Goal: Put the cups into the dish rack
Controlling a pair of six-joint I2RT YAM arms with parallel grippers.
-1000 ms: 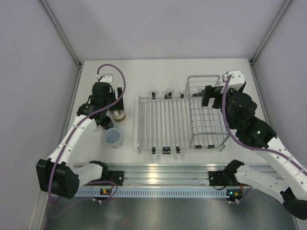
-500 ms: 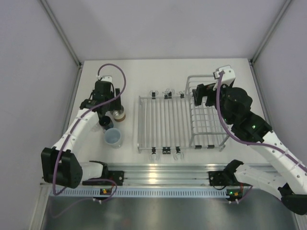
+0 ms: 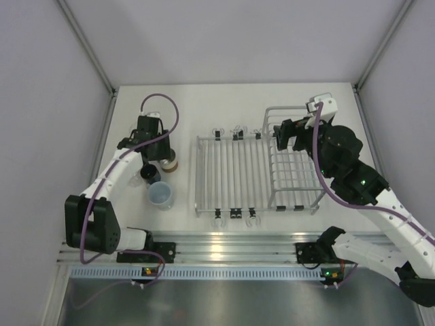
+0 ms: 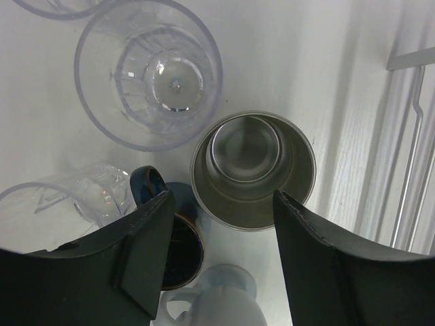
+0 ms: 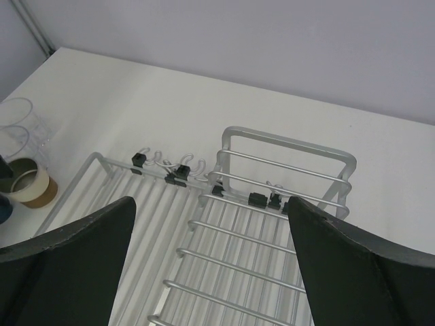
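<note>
The left gripper point(image 4: 223, 198) is partly open and closing with nothing in it, its right finger overlapping the near rim of the upright tan metallic cup point(image 4: 253, 170) below. The dark blue mug point(image 4: 183, 239) stands just beside that cup, the clear cup point(image 4: 148, 71) beyond it, and the pale blue cup point(image 3: 161, 195) nearer the arm bases. The right gripper point(image 5: 211, 210), spread wider and empty, hovers over the dish rack point(image 5: 285, 146).

Bright even diffuse light from above, faint soft shadows under dish rack point(image 3: 231, 178), glare band on metal rail point(image 3: 224, 239) on near side of rack, top view sharp, left fingers point(image 4: 146, 258) and right fingers point(image 5: 75, 265) dark, blurred near lens
</note>
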